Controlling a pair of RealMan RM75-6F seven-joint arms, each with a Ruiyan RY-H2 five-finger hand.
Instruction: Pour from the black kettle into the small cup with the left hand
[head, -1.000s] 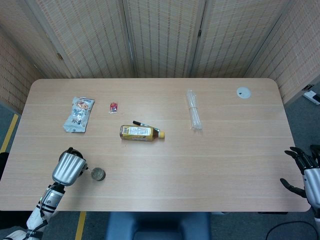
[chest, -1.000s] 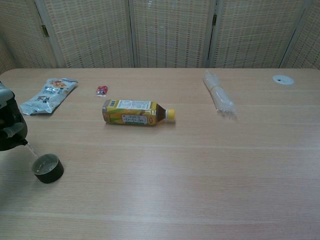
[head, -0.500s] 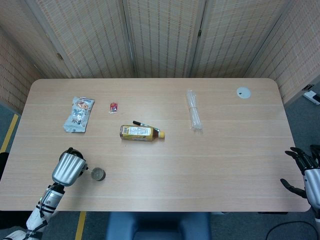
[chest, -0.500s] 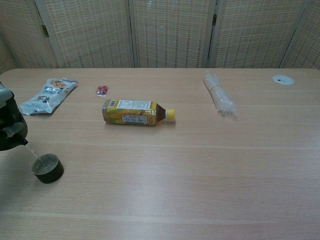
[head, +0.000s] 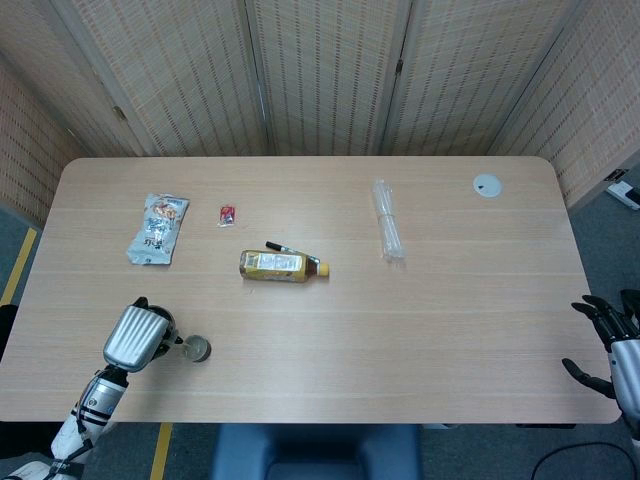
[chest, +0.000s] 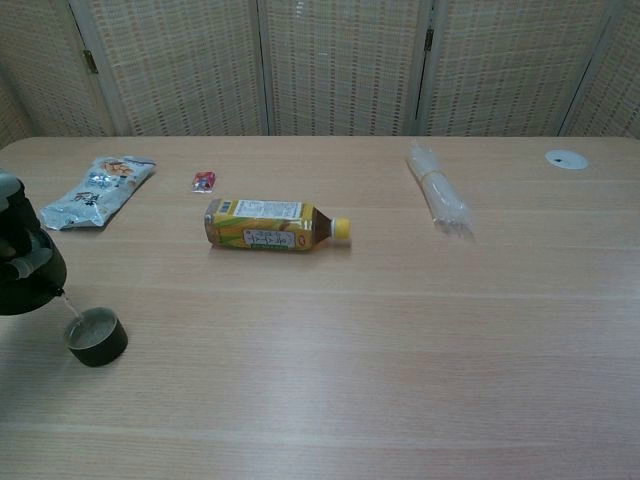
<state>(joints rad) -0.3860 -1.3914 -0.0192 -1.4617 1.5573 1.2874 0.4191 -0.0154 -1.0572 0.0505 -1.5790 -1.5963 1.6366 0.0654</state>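
My left hand grips the black kettle at the table's near left corner; its silver back hides most of the kettle in the head view. The kettle is tipped toward the small dark cup, also seen from above as the cup. A thin stream runs from the spout down into the cup, which holds liquid. My right hand hangs off the table's near right corner with its fingers apart and nothing in it.
A yellow drink bottle lies on its side mid-table, a black pen just behind it. A snack bag and a small red packet lie far left; a clear straw bundle and a white disc far right.
The kettle has dipped a little lower and tipped further toward the cup, with the stream still running. The right hand has barely moved.
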